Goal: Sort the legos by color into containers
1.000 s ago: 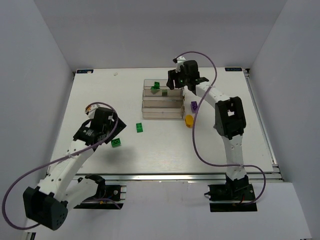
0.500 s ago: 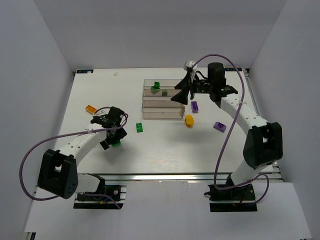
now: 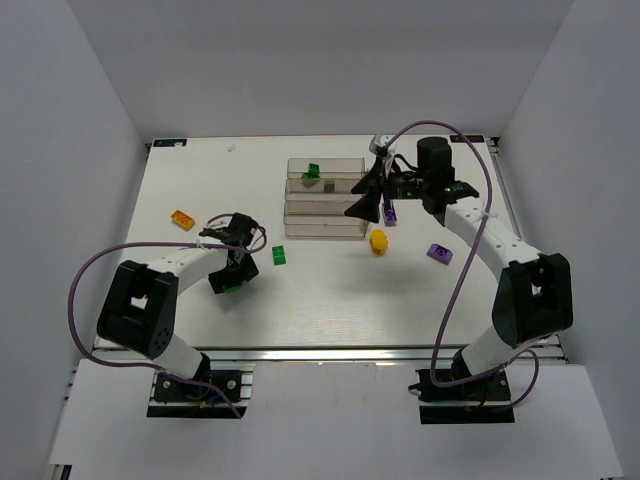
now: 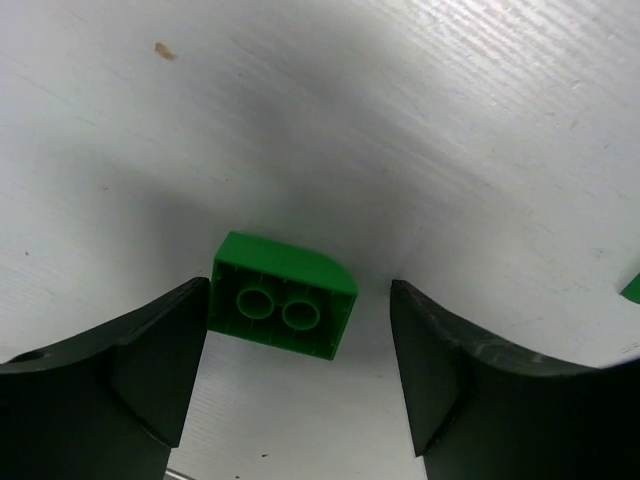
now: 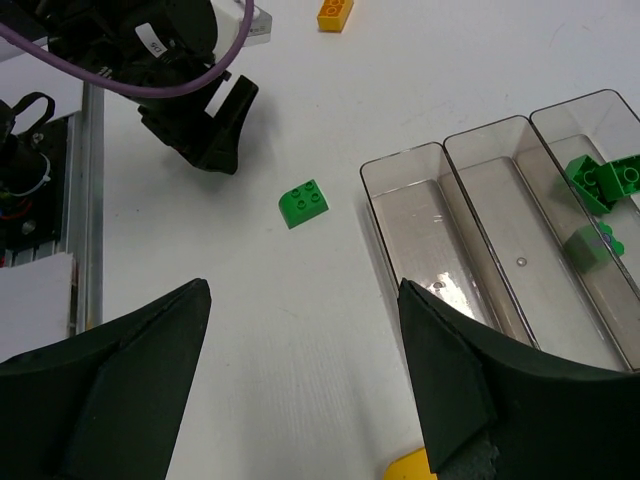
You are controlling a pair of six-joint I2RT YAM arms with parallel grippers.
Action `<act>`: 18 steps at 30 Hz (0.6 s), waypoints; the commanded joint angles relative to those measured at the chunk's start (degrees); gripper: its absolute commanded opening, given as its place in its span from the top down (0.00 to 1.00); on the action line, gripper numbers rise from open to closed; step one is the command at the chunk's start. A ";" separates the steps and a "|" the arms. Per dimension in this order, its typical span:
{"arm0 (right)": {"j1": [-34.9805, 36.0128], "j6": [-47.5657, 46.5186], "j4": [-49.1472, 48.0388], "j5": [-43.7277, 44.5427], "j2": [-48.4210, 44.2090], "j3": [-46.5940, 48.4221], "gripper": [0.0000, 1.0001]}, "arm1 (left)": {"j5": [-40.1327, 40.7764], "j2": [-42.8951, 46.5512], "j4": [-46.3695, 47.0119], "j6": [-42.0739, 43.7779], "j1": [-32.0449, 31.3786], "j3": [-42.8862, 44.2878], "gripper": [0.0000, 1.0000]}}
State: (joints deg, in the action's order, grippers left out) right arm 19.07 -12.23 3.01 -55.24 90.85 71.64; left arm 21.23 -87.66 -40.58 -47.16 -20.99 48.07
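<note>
Several clear containers form one block at mid-table. Three green legos lie in the farthest bin, which the right wrist view shows too. My left gripper is low over a green lego lying on its side. The open jaws flank it, the left finger close and the right one apart. My right gripper hangs open and empty beside the block's right end. Loose legos: green, orange, yellow, purple.
Another purple lego lies half hidden behind my right gripper. The loose green lego lies between my left gripper and the containers. White walls enclose the table; an aluminium rail runs along the near edge.
My right gripper pulled back from over the far bin to the block's right end and opened wider. My left arm folded in and brought its gripper down around the green lego.
</note>
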 commanded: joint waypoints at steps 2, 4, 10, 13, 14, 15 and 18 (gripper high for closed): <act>-0.09 0.45 -1.07 -0.30 -2.78 -0.53 0.20 | 0.12 -0.06 2.61 2.51 0.25 0.88 0.30; -0.09 0.45 -0.90 -0.04 -2.87 -0.53 0.20 | 0.04 -0.15 2.43 2.42 0.25 1.06 0.37; -0.17 0.01 -0.55 0.57 -3.40 -0.88 0.22 | -0.49 2.83 3.13 2.94 0.25 1.76 0.62; -0.17 -1.39 1.30 1.36 -3.75 -0.53 0.30 | -4.25 6.43 8.13 6.80 -0.45 4.39 0.69; -0.17 -2.00 3.04 1.19 -3.92 -0.36 0.36 | -8.36 7.23 12.84 8.99 -0.45 5.88 0.71; -0.17 -2.71 3.76 1.28 -3.92 -0.27 0.55 | -10.75 7.93 16.02 10.23 -0.45 6.50 0.71; -0.17 -5.26 7.27 1.01 -4.10 -0.27 0.99 | -17.79 7.07 26.49 12.35 -0.45 11.31 0.73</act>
State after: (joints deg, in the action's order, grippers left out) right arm 19.09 -15.14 6.33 -53.91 89.21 71.33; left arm 12.12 -82.76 -28.45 -38.85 -21.17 53.32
